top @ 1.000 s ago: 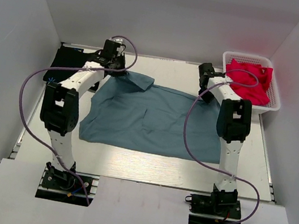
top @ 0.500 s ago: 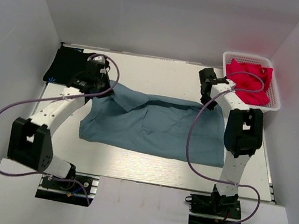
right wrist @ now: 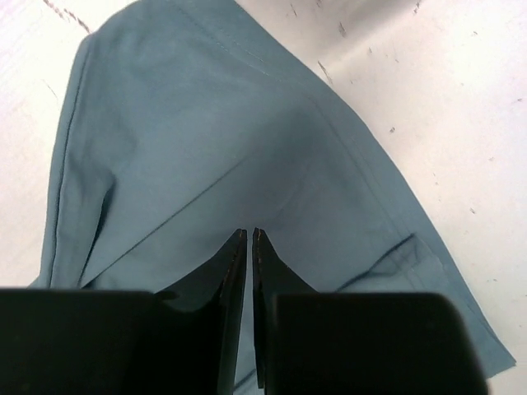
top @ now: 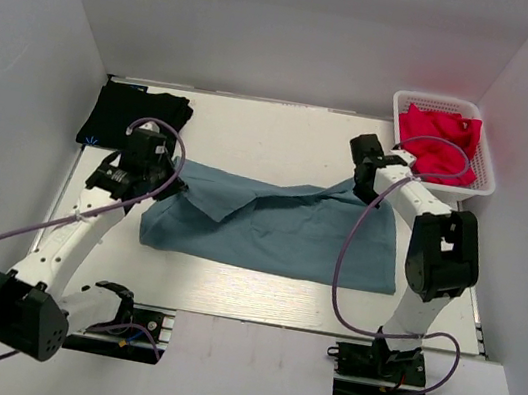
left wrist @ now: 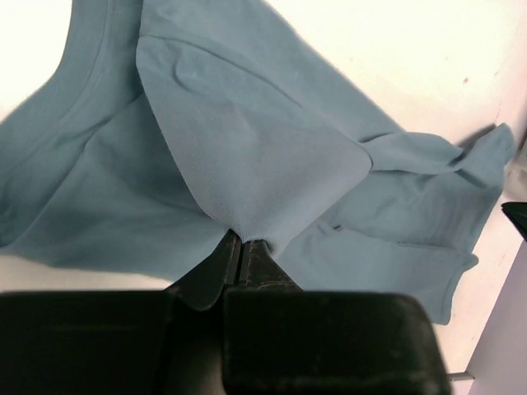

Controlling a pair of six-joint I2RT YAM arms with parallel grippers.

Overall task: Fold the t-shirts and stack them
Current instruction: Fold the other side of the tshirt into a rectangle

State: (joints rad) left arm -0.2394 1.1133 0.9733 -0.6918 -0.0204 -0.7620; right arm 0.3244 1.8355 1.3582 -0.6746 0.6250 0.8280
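Fold barely begun: left pincer (left wrist: 243, 243) clamped on blue-grey t-shirt (top: 279, 230), right pincer (right wrist: 249, 234) nearly closed, empty above it; black t-shirt (top: 131, 112), seemingly folded, lies beyond left pincer; stacking not done.

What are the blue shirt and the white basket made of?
The blue-grey t-shirt looks like soft, matte knit cloth, maybe cotton. It drapes and creases, and up close a fine weave and stitched hems show. The basket looks like stiff white moulded plastic, because its walls are an even open lattice that keeps its shape. Looks alone can't make either one certain.
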